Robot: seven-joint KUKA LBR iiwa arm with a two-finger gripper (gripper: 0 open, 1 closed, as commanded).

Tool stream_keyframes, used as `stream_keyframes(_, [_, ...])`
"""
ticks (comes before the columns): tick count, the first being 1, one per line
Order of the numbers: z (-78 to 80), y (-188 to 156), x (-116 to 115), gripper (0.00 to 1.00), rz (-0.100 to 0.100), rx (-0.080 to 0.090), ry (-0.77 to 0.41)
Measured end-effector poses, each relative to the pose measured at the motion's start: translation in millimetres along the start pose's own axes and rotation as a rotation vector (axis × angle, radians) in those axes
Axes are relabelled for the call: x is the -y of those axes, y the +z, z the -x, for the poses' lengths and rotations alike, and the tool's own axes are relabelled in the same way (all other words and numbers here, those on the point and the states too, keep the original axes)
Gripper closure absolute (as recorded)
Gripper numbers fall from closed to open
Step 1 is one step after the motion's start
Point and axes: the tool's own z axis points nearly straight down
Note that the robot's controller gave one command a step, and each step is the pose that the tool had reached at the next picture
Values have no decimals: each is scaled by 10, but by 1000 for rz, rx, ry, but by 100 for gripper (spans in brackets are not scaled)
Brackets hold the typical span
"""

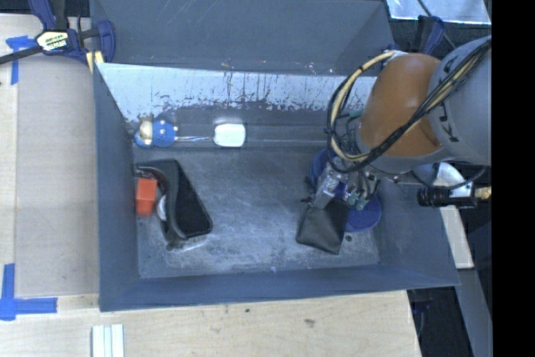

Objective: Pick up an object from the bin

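Note:
My gripper (337, 190) hangs low at the right side of the bin, below the arm's orange cover. Right beneath and in front of it lies a flat black pouch-like object (321, 230), tilted towards the front wall. A blue round object (365, 216) lies just right of the gripper, partly hidden by it. Nothing shows between the gripper's tips.
At the left lies a black tool with an orange block (171, 201) on its side. Against the back wall rest a small blue and yellow toy (157, 132) and a white oblong piece (229, 135). The arm and its cables cover the bin's right edge.

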Motion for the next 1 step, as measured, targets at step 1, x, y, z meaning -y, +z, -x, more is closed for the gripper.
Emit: stream_keyframes(1, [30,-690,-4,100,2,5,-3])
